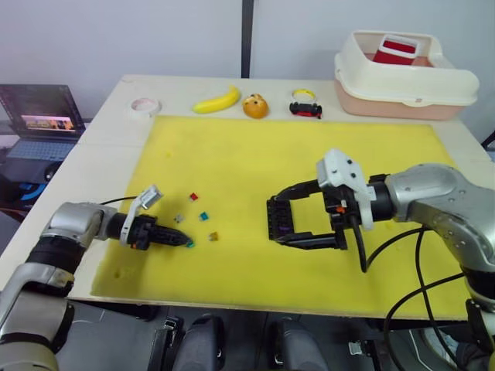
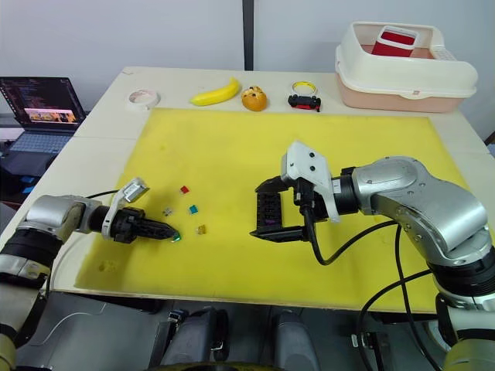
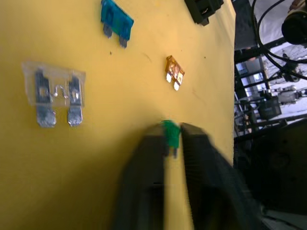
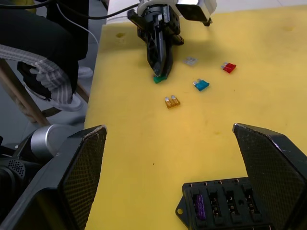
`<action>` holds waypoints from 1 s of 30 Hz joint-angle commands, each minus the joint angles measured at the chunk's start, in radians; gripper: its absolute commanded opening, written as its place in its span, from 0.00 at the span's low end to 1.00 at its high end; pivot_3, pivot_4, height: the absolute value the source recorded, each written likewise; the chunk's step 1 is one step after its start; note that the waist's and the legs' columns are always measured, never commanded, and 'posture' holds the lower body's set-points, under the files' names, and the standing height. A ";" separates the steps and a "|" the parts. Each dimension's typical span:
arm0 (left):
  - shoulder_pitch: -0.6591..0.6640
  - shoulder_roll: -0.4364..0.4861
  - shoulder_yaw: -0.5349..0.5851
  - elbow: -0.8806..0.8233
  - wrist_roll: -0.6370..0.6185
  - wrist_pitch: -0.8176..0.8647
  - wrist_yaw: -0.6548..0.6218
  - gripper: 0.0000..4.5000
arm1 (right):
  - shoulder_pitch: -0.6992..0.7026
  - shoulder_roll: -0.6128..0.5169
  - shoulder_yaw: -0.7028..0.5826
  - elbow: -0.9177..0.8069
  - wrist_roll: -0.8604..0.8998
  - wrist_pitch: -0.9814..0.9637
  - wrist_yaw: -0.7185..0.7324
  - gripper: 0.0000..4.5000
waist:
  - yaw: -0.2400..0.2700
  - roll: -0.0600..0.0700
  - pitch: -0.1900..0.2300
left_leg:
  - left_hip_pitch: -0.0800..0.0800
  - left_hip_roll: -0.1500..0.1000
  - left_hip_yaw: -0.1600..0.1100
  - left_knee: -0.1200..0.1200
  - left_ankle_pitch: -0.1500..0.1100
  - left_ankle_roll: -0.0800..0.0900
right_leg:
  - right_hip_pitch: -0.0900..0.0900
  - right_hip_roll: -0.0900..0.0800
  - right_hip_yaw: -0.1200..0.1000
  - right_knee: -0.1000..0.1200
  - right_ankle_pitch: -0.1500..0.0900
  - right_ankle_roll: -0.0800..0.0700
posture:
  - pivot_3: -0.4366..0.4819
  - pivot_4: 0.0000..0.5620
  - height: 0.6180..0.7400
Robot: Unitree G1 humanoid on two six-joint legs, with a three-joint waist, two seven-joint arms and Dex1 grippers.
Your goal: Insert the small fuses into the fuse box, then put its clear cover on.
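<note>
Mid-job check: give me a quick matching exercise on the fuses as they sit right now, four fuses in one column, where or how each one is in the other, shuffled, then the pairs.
Things
1. green fuse
2. purple fuse
3. amber fuse
4. red fuse

States
A. seated in a slot of the fuse box
B. lying loose on the yellow mat, closest loose fuse to the fuse box
C. pinched at the tip of the left gripper
D. lying loose on the mat, farthest from the left gripper

Pairs: 1-C, 2-A, 3-B, 4-D
</note>
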 commanded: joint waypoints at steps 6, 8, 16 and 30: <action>0.016 0.013 0.000 0.023 0.016 -0.028 -0.002 0.01 | -0.014 -0.008 -0.019 -0.025 0.012 -0.005 -0.006 1.00 | 0.000 0.000 0.000 | 0.000 0.000 0.000 0.000 0.000 0.000 | 0.000 0.000 0.000 0.000 -0.001 -0.002 | 0.48 0.27 1.00; 0.020 0.015 -0.001 0.018 0.015 -0.030 -0.002 0.01 | -0.014 -0.008 -0.019 -0.025 0.013 -0.004 -0.007 1.00 | -0.001 0.000 0.000 | 0.000 0.000 0.000 0.000 0.000 0.000 | 0.000 0.000 0.000 0.000 -0.001 -0.002 | 0.48 0.27 1.00; 0.034 0.008 0.110 -0.064 -0.039 0.028 0.037 0.01 | -0.014 -0.003 -0.023 -0.030 0.030 0.007 -0.022 1.00 | -0.009 0.000 0.000 | 0.000 0.000 -0.001 0.000 0.000 0.000 | 0.000 -0.002 0.000 0.000 -0.001 -0.002 | 0.48 0.27 1.00; -0.113 -0.048 0.565 -0.557 -0.458 0.365 0.401 0.01 | -0.235 0.330 -0.229 0.201 0.397 0.305 -0.461 1.00 | -0.015 0.000 0.000 | -0.004 0.000 -0.004 0.000 0.001 -0.001 | -0.003 0.000 -0.001 0.001 0.001 0.001 | 0.48 0.27 1.00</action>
